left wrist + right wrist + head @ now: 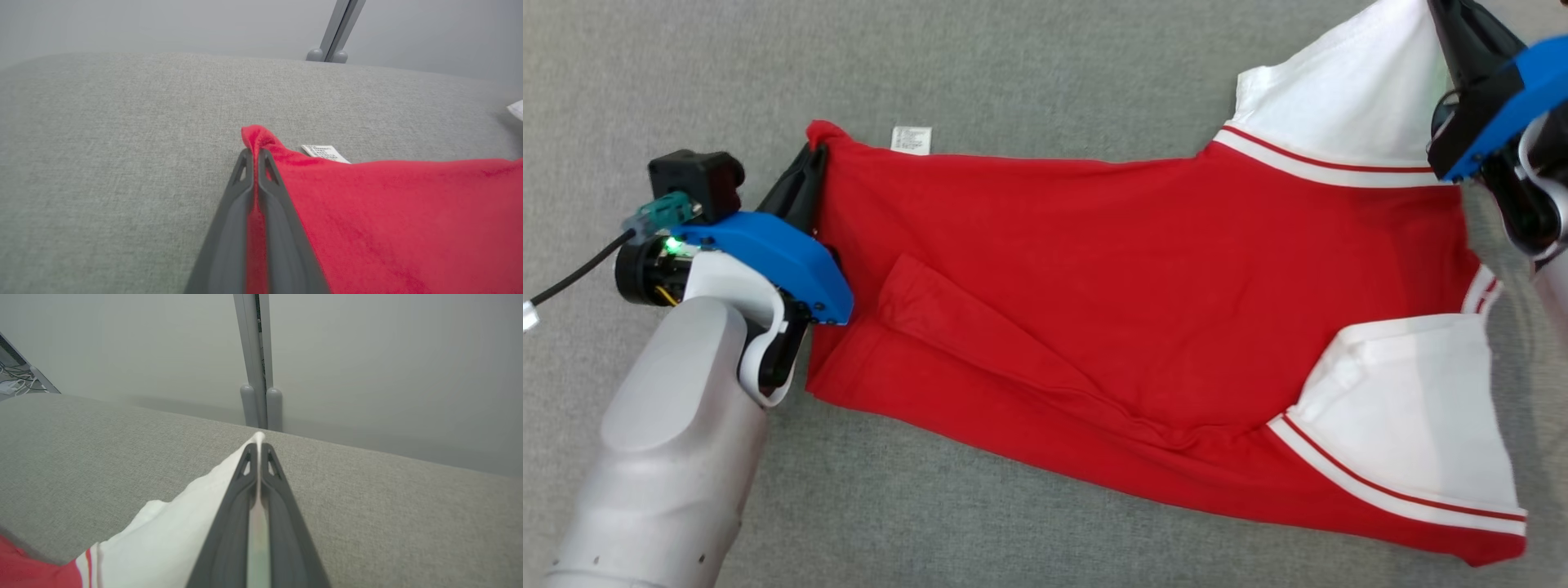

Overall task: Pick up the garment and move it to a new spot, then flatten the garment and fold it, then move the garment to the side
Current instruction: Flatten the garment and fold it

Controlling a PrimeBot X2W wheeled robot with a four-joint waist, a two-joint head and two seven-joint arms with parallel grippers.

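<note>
Red cotton shirt [1143, 286] with white sleeves and striped red-and-white trim lies spread on the grey woven-fabric worktop [1045, 65]. Its long axis runs left-right across the head view: hem end towards the robot's left, sleeve end towards its right. A small white care label [911, 139] sticks out at the far edge near the hem corner. A diagonal fold [980, 327] crosses the red body near the hem.

Left gripper [815, 155]: jaws pinched shut on the far hem corner, red cloth bunched past the tips. The pale grey left forearm [678, 441] comes up from the lower left, its blue wrist housing [768, 253] at the hem edge.

Right gripper [258, 447]: jaws closed flat on the edge of the far white sleeve [1347, 90]. That sleeve edge is lifted off the worktop. The right arm's blue housing [1511, 90] sits at the upper right, angled in towards the sleeve.
</note>
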